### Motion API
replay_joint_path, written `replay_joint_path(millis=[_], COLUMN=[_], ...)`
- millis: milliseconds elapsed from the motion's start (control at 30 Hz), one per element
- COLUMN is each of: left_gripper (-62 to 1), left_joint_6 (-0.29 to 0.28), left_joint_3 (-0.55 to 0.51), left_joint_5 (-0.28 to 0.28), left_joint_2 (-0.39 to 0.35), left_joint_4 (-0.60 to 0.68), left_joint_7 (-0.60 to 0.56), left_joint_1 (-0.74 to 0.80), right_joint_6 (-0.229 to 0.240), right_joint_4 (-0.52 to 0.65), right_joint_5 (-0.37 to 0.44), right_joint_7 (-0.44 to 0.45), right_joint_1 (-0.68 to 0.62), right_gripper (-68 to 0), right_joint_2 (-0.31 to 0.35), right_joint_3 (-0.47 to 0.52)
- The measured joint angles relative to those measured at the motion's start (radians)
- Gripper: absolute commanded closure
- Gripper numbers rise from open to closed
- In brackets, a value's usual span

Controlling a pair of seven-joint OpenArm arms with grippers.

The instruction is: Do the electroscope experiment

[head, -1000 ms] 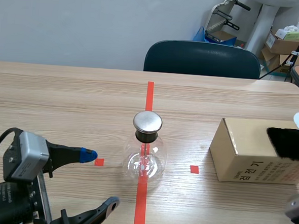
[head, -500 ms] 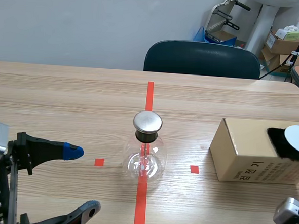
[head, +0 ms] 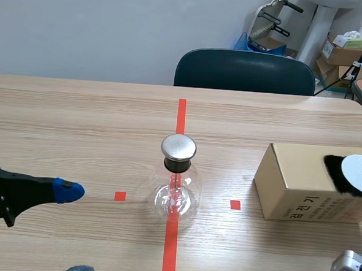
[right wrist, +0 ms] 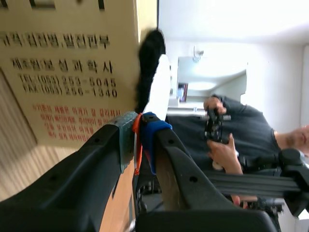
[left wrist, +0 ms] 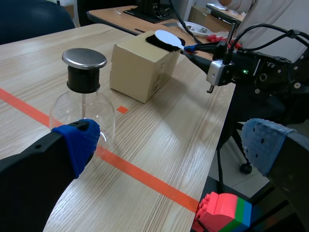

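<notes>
One metal-capped glass flask point(head: 176, 187), thin rod inside, stands in the middle of the table point(head: 77, 123). Left pincer point(left wrist: 171, 145) hangs wide open beside it; right pincer point(right wrist: 137, 140) is closed on a white disc point(head: 358, 166) over the box point(head: 300, 192) topped with black fur point(head: 337, 171).

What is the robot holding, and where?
The right claw pinches the round white disc by its thin orange-red handle. The left claw holds nothing.

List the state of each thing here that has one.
Electroscope flask: upright, metal cap on.
Cardboard box: closed, black fur on top.
White disc: held by its handle, over the fur.
Left gripper: open, empty.
Right gripper: shut on the disc's handle.
</notes>
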Motion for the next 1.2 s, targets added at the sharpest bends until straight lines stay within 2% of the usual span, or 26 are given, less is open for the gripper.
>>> replay_joint_path(millis=[67,133,200,267,333,400,500,533,567,667,700,767,867,900,967,1067,1100,1167,1200], left_gripper=[-62.3,-62.3,-62.3,-62.3,-62.3,-62.3,-62.3,-62.3,-62.3,-62.3,-62.3,-62.3,-62.3,-62.3,-62.3,-62.3,-62.3,-62.3,-62.3], left_joint_6=[0.011,0.016,0.026,0.07,0.098,0.116,0.15,0.15,0.15,0.149,0.15,0.15,0.15,0.15,0.15,0.15,0.15,0.15,0.15], left_joint_3=[0.0,0.0,0.0,0.0,-0.001,-0.001,-0.001,-0.001,-0.001,-0.001,-0.001,-0.001,-0.001,-0.001,-0.001,-0.001,-0.001,-0.001,-0.001], left_joint_5=[0.0,0.0,0.0,0.0,0.01,0.028,0.05,0.05,0.051,0.058,0.058,0.06,0.061,0.061,0.061,0.061,0.061,0.061,0.061], left_joint_2=[0.0,0.0,0.001,0.001,0.001,0.0,0.0,0.0,0.0,0.001,0.001,0.0,0.0,0.0,0.0,0.0,0.0,0.0,0.001], left_joint_4=[0.0,0.0,0.0,0.0,0.0,0.0,0.0,0.0,0.0,0.0,0.0,0.0,0.0,0.0,0.0,0.0,0.0,0.0,0.0], left_joint_7=[0.001,0.001,0.001,0.002,0.001,0.001,0.001,0.001,0.001,0.001,0.001,0.001,0.001,0.001,0.001,0.001,0.001,0.001,0.001], left_joint_1=[0.0,0.0,0.0,0.0,0.0,0.0,0.0,0.0,0.0,0.0,0.0,0.0,0.0,0.0,0.0,0.0,0.0,0.0,0.0], right_joint_6=[0.0,0.0,0.0,-0.004,-0.004,-0.004,-0.004,-0.004,-0.004,-0.007,-0.007,-0.008,-0.006,-0.007,-0.006,-0.003,-0.003,-0.003,0.001], right_joint_4=[0.0,0.0,0.0,0.0,0.0,0.0,0.0,0.0,0.0,0.001,0.001,0.001,0.013,0.024,0.05,0.087,0.095,0.097,0.097], right_joint_5=[-0.002,-0.005,-0.008,-0.006,-0.003,-0.004,-0.015,-0.015,-0.016,-0.009,-0.006,-0.001,-0.016,-0.019,-0.02,-0.021,-0.022,-0.055,-0.075], right_joint_7=[0.057,0.068,0.008,-0.083,-0.117,-0.069,0.074,0.083,0.06,-0.154,-0.192,-0.174,-0.031,-0.02,-0.072,-0.267,-0.305,-0.294,-0.25], right_joint_1=[0.0,-0.001,-0.006,-0.014,-0.025,-0.034,-0.036,-0.036,-0.035,-0.036,-0.037,-0.045,-0.053,-0.054,-0.059,-0.07,-0.078,-0.084,-0.087], right_gripper=[-0.9,-0.9,-0.9,-0.9,-0.9,-0.9,-0.8,-0.8,-0.8,-0.8,-0.8,-0.8,-0.8,-0.8,-0.8,-0.8,-0.8,-0.8,-0.8], right_joint_2=[0.0,0.0,0.0,0.0,0.0,0.0,0.0,-0.001,-0.003,-0.016,-0.015,-0.011,-0.014,-0.017,-0.026,-0.04,-0.039,-0.032,-0.03], right_joint_3=[0.0,0.0,0.0,-0.001,-0.001,-0.001,-0.002,-0.003,-0.006,-0.01,-0.01,-0.006,-0.012,-0.02,-0.042,-0.05,-0.048,-0.039,-0.036])
